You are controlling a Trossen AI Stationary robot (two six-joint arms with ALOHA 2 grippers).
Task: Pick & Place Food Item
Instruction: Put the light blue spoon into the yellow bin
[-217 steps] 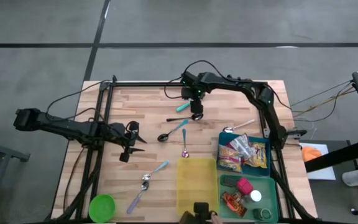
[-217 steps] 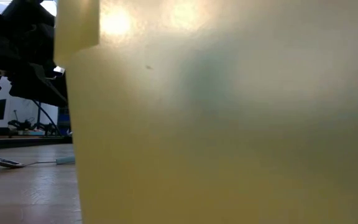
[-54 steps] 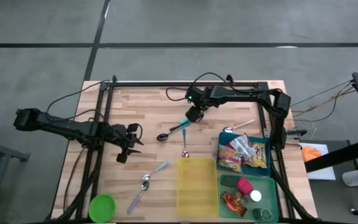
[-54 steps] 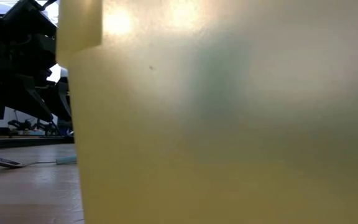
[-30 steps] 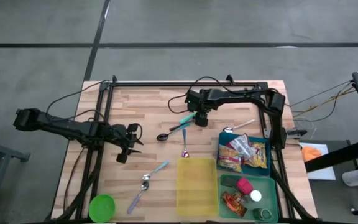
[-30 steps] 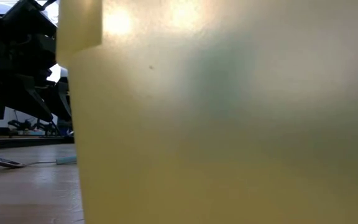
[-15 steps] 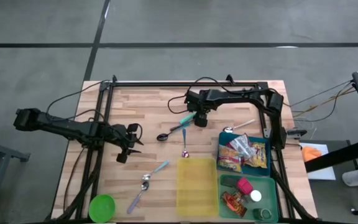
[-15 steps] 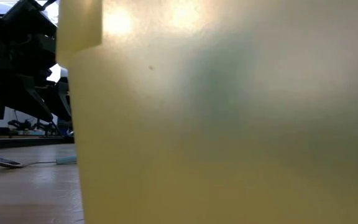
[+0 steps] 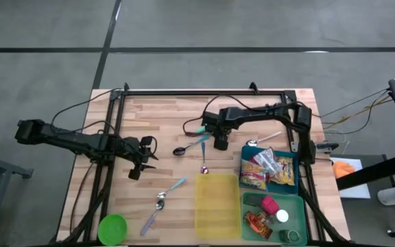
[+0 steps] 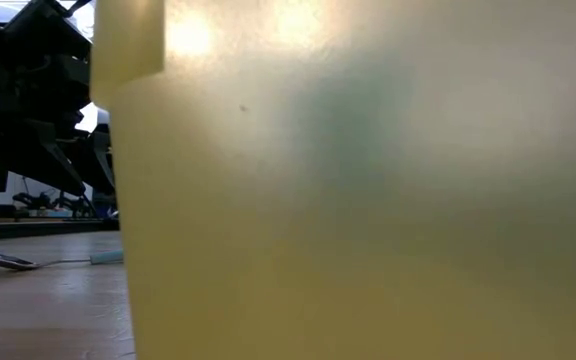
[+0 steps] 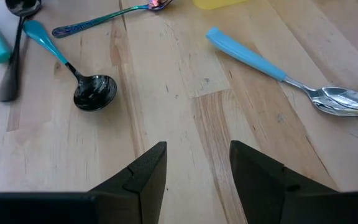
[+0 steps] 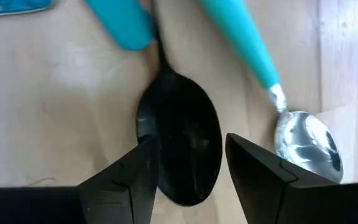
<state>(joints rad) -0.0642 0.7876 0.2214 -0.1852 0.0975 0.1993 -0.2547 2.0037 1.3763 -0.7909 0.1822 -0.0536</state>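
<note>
Nearest, at the near left corner of the table [image 9: 163, 116], sits a green bowl [image 9: 113, 228]. A yellow bin [image 9: 217, 204] stands at the middle of the near edge (its wall fills most of the low view). A green tray [image 9: 300, 206] of small food items takes the near right corner. Just beyond it, along the right edge, a blue tray [image 9: 244, 165] holds the snack packets [image 9: 269, 168], crumpled, so I cannot tell which way they point.

Toward the left edge the left claw [image 11: 194, 165] hangs over bare wood, fingers apart and holding nothing. A blue-handled spoon [image 11: 278, 68] lies near it.

Farther in, around the table's middle, the right claw [image 12: 188, 168] hovers over the black spoon [image 12: 185, 146], fingers apart on either side of its bowl and not clamped. The spoon's long axis runs straight ahead of the claw, bowl nearest the fingers, with the handle passing under a blue handle [image 12: 120, 22]. A teal-handled spoon [image 12: 260, 62] lies just beside it, slanted, with its bowl also toward the claw.
</note>
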